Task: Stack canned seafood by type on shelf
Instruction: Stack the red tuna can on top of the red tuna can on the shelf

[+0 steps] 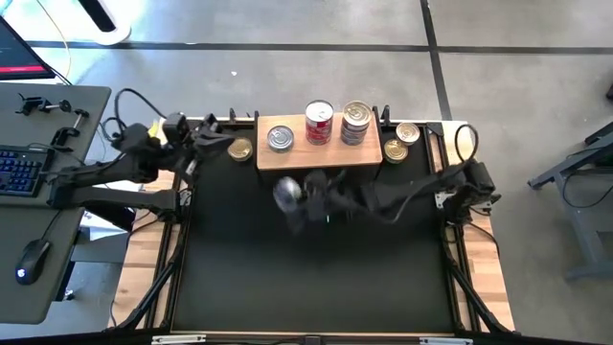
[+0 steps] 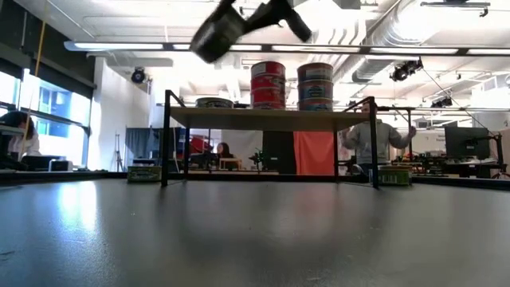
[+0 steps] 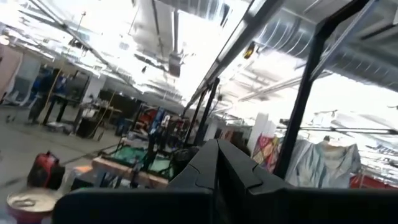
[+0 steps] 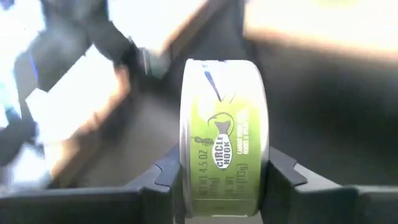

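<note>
The wooden shelf (image 1: pixel 316 153) stands at the mat's far side. It carries a lone silver-lidded can (image 1: pixel 280 139), a red stack (image 1: pixel 319 123) and a bluish stack (image 1: pixel 355 123). One gold-lidded can (image 1: pixel 239 149) sits on the mat left of the shelf, and two more (image 1: pixel 396 150) (image 1: pixel 408 132) sit to its right. My right gripper (image 1: pixel 299 196) hovers in front of the shelf, shut on a green-labelled can (image 4: pixel 224 137). My left gripper (image 3: pixel 217 168) waits shut at the far left, near the shelf's left end. My right gripper pinches the green-labelled can across its two flat faces, one finger (image 4: pixel 168 171) on each side, with the green side label (image 4: pixel 224 155) facing the wrist camera. The fingers reach in from the table's right. The can (image 2: pixel 213 36) is lifted clear, tilted on edge, above shelf height.
The black mat (image 1: pixel 316 278) spreads toward the near edge in front of the shelf. A desk with keyboard (image 1: pixel 19 172) and mouse (image 1: pixel 32 259) stands left of the table. People and furniture show in the room beyond the shelf legs (image 2: pixel 166 139).
</note>
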Controlling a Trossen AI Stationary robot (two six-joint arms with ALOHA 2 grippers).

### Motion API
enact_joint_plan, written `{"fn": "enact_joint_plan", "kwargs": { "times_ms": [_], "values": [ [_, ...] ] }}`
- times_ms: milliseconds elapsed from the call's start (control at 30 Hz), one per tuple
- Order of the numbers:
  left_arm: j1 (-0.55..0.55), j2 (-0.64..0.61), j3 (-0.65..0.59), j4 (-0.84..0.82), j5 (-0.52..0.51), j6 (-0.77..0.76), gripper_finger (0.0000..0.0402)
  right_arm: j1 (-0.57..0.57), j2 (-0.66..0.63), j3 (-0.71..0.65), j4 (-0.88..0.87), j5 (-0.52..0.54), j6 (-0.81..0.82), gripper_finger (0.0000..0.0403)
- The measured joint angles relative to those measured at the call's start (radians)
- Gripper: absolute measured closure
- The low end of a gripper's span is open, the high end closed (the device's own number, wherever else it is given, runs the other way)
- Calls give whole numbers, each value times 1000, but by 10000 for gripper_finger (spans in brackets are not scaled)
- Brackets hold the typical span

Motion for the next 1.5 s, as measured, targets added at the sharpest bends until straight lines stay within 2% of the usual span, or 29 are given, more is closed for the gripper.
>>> {"fn": "enact_joint_plan", "kwargs": {
  "times_ms": [100,167,333,467,533,633,800,967,1033,1367,1500],
  "values": [
    [0,-21,8,-28,9,-1,401,-85,-13,0,115,59,-40,283],
    [0,-30,8,-60,10,-7,402,-149,-13,-9,197,45,-54,283],
    [-19,-33,7,-156,11,3,402,-297,-12,-30,363,-54,-58,283],
    [-47,-33,7,-205,11,72,402,-383,-1,-30,401,-201,8,283],
    [-56,-33,7,-208,12,95,401,-410,22,-30,396,-238,54,283],
    [-61,-34,7,-204,11,97,401,-431,54,-32,387,-247,118,283],
    [-61,-33,7,-205,11,98,401,-436,75,-32,411,-177,205,280],
    [-60,-33,7,-206,11,107,402,-452,88,-31,418,-180,232,207],
    [-60,-33,7,-205,11,107,401,-459,90,-31,423,-183,253,192],
    [-59,-33,7,-210,11,108,401,-463,110,-28,418,-173,299,182],
    [-59,-33,7,-224,11,124,401,-463,109,-28,401,-101,317,183]
  ]
}}
